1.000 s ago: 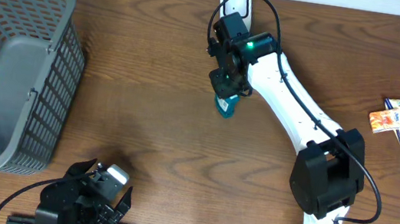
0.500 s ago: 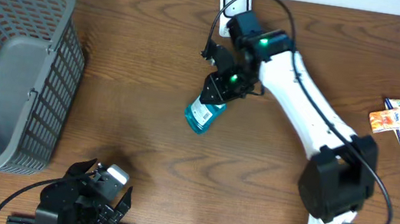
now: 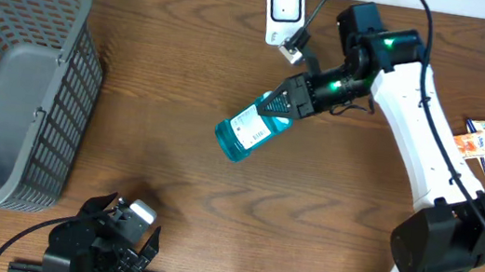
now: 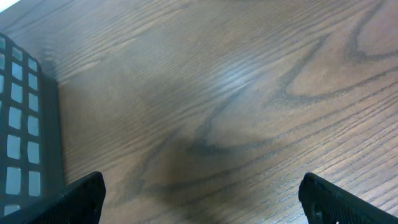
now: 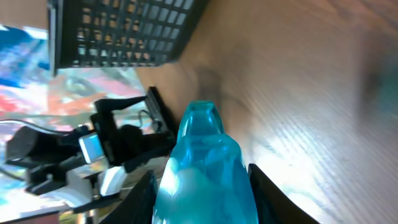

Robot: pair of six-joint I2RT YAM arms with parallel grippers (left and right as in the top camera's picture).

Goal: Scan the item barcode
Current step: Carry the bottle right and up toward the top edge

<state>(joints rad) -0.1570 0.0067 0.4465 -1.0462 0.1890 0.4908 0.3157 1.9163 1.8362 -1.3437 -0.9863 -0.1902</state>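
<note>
Translucent blue bottle (image 3: 230, 141), white label (image 3: 253, 126), grey grid basket (image 3: 83, 68), brown wood-grain table (image 3: 168, 60), white scanner (image 3: 285, 4)

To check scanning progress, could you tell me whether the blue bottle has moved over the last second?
Yes. The blue bottle, held by the right end effector, has tipped sideways, its base swinging left of the white scanner.

translucent blue plastic bottle (image 3: 248, 129) is looking glossy | brown wood-grain table (image 3: 177, 62) is showing smooth sheen | grey plastic lattice basket (image 3: 70, 104) is looking matt
</note>
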